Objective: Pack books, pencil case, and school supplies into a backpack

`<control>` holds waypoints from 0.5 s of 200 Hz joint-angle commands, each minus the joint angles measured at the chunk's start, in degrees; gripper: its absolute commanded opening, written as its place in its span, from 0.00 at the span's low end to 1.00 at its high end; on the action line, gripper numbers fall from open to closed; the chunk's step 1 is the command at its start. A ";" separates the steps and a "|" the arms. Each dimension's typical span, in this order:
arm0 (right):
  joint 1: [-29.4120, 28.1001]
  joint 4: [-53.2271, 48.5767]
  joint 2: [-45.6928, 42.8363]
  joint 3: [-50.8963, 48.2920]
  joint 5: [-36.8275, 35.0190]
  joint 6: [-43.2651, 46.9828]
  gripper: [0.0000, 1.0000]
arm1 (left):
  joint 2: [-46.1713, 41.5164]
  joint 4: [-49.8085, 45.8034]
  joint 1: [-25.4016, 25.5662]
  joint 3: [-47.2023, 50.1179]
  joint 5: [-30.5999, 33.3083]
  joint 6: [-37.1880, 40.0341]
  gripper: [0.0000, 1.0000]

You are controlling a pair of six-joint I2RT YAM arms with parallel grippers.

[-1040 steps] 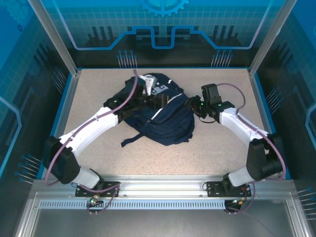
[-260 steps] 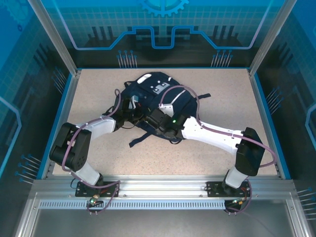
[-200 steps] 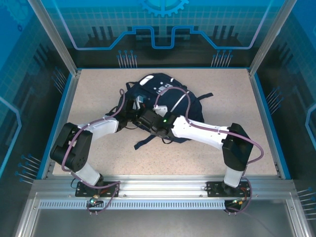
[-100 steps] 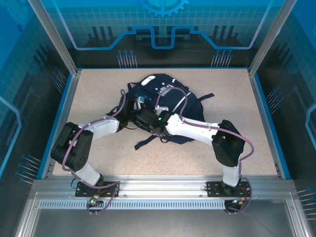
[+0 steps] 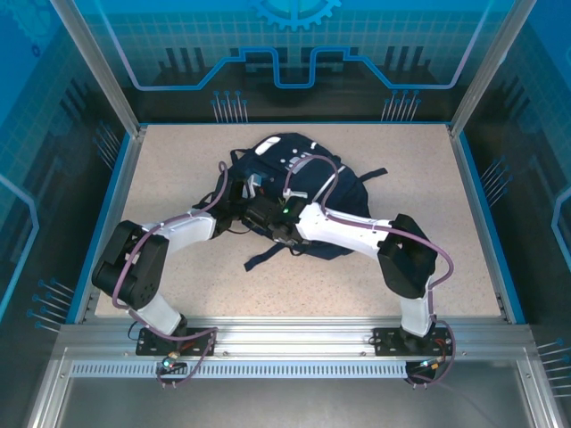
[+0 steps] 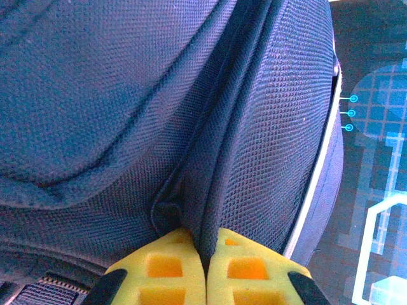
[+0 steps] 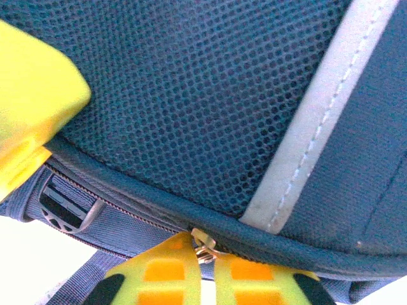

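Backpack (image 5: 352,196) sits right against my left gripper (image 6: 206,270), which pinches a fabric fold (image 6: 216,165); my right gripper (image 7: 205,267) clamps, it seems, the zipper pull (image 7: 202,249). I should pull along the seam, keeping the fold taut.

**Inspector:** What can't you verify?

**Operator:** From above, my arms cover the near side of the backpack (image 5: 308,165), and I cannot make out either set of jaws there. In the left wrist view, the bottom edge cuts off the left gripper (image 6: 206,257).

**Inspector:** And the right wrist?

**Operator:** The right gripper (image 7: 205,264) is cut off likewise, and its pads half hide the zipper pull (image 7: 203,249). I cannot identify a blurred yellow block (image 7: 32,108) at the left edge.
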State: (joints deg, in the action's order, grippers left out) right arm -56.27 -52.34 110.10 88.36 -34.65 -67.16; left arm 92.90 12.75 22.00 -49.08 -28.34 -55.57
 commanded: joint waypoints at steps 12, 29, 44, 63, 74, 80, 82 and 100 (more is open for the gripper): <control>1.84 -3.54 -3.23 -3.20 -4.64 -1.03 0.04 | 0.52 0.69 1.32 -2.59 -3.70 1.26 0.00; 2.30 -3.04 -3.46 -3.19 -4.49 0.16 0.05 | 0.66 0.61 1.27 -2.85 -3.84 1.28 0.00; 2.44 -1.61 -3.32 -2.61 -4.61 2.97 0.18 | 0.73 0.58 1.29 -3.04 -4.09 1.09 0.00; 2.58 0.02 -2.61 -1.21 -4.64 6.47 0.31 | 0.55 0.66 1.37 -3.22 -4.42 1.07 0.00; 2.65 -0.14 -1.91 -0.29 -5.09 7.14 0.33 | 0.44 0.66 1.27 -3.22 -4.53 1.08 0.00; 2.67 0.08 -1.52 0.04 -5.29 7.55 0.33 | 0.39 0.66 1.33 -3.22 -4.53 1.01 0.00; 2.70 0.05 -1.44 0.12 -5.39 7.69 0.33 | 0.36 0.62 1.26 -3.22 -4.58 1.02 0.00; 3.00 0.21 -0.52 0.74 -5.42 8.17 0.30 | 0.26 0.56 1.37 -3.26 -4.63 1.06 0.00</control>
State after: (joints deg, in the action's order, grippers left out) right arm -55.05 -52.36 108.01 86.87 -35.83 -61.56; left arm 93.47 12.53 22.57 -50.43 -28.36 -55.57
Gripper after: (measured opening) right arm 0.317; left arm 0.051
